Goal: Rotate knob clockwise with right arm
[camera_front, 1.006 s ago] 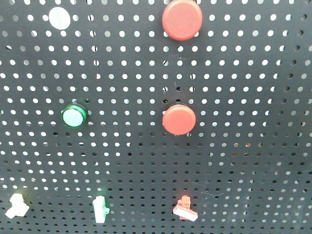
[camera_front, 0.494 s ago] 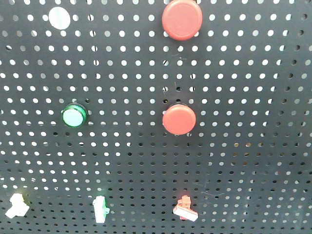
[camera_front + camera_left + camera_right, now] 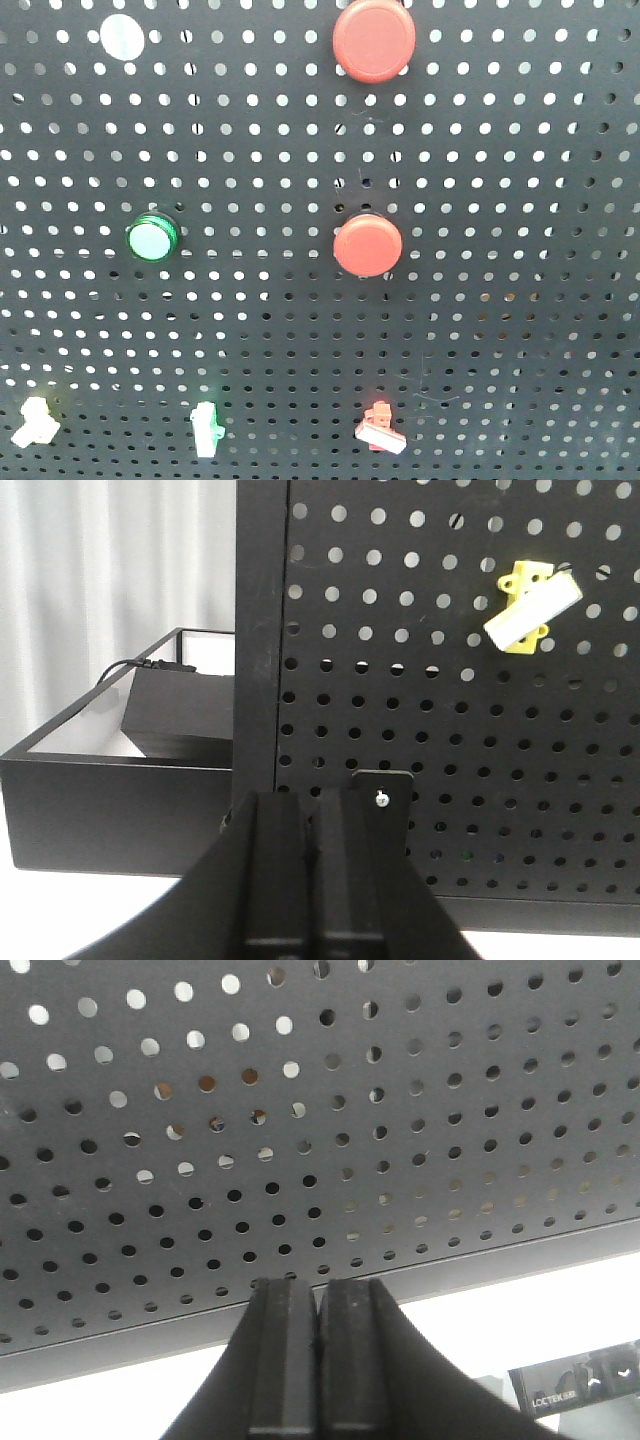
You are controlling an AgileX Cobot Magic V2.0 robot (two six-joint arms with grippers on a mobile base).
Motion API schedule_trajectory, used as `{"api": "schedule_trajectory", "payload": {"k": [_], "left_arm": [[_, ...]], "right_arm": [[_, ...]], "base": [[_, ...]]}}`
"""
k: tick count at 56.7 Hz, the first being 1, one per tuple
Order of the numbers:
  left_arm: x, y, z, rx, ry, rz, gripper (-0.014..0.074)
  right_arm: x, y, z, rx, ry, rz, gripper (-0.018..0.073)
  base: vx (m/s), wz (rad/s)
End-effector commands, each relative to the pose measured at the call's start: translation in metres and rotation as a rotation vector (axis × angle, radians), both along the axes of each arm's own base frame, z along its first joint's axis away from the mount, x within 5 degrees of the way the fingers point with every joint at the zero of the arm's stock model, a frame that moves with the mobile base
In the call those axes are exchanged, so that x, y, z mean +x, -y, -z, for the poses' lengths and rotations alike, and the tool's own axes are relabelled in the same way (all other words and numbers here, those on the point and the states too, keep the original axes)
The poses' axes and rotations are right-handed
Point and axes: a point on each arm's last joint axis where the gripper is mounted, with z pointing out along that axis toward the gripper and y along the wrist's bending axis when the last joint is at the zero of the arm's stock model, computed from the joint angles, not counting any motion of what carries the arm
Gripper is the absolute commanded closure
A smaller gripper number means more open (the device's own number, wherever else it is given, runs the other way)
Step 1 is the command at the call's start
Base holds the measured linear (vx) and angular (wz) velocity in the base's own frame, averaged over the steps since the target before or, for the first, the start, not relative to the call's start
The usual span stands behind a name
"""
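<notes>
Right gripper (image 3: 317, 1360) jaws pressed together, empty, facing the black perforated metal panel (image 3: 400, 1110); no knob reached yet.

Left gripper (image 3: 318, 870) jaws likewise closed, idle.

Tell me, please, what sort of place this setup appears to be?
Probably a robot manipulation test bench: a black perforated metal pegboard carrying round red push buttons, a green-rimmed indicator light and small plastic switches.

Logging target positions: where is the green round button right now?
In the front view, the green round button sits mid-left on the black pegboard, level with the lower red round button.
</notes>
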Motion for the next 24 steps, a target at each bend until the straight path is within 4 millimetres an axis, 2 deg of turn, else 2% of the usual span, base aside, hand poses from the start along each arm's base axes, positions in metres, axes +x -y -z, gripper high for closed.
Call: {"api": "schedule_trajectory", "payload": {"k": [1, 24], "left_arm": [[0.0001, -0.0010, -0.0030, -0.017, 0.068, -0.011, 0.0603], [0.0001, -0.0010, -0.0030, -0.017, 0.068, -0.011, 0.0603]], "right_arm": [[0.0001, -0.0004, -0.0064, -0.025, 0.090, -0.003, 0.0568], [0.0001, -0.0004, -0.0064, -0.025, 0.090, -0.003, 0.0568]], "base": [[0.00, 0.00], [0.00, 0.00]]}}
